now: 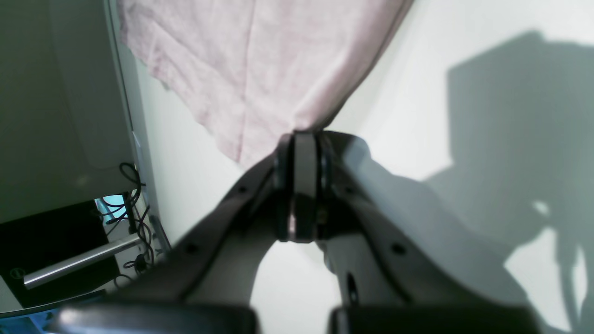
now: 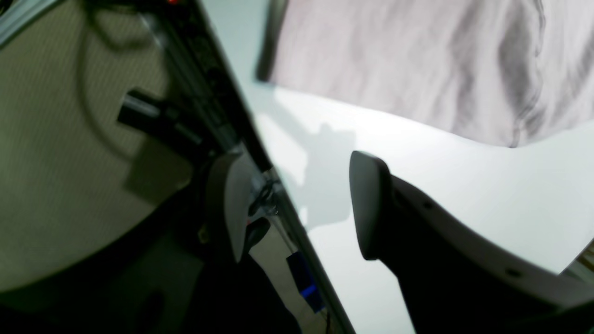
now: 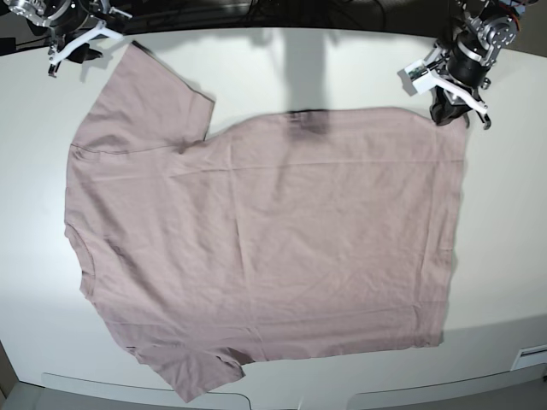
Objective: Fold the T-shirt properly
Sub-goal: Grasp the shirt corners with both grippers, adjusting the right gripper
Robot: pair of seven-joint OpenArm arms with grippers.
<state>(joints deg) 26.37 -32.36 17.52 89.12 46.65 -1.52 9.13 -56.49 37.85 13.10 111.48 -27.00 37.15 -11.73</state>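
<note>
Fingers of the left gripper [image 1: 304,139] are clenched on a corner of the T-shirt [image 3: 265,248], which the left wrist view shows as pink cloth bunching to a point where the two pads meet. Only that close view shows the pinch; in the base view the same gripper [image 3: 451,107] sits at two o'clock over the shirt's hem corner and the contact is too small to make out. The right gripper [image 2: 297,204] is released, its fingers [image 2: 366,204] standing wide apart with nothing between them, over the edge of the white counter [image 2: 417,185]; the shirt lies apart from it toward one o'clock in the right wrist view. From the base view, the T-shirt lies spread flat across the counter [image 3: 342,68], collar at nine o'clock, hem at three, with the right gripper [image 3: 73,47] at eleven o'clock, just beyond the upper sleeve.
</note>
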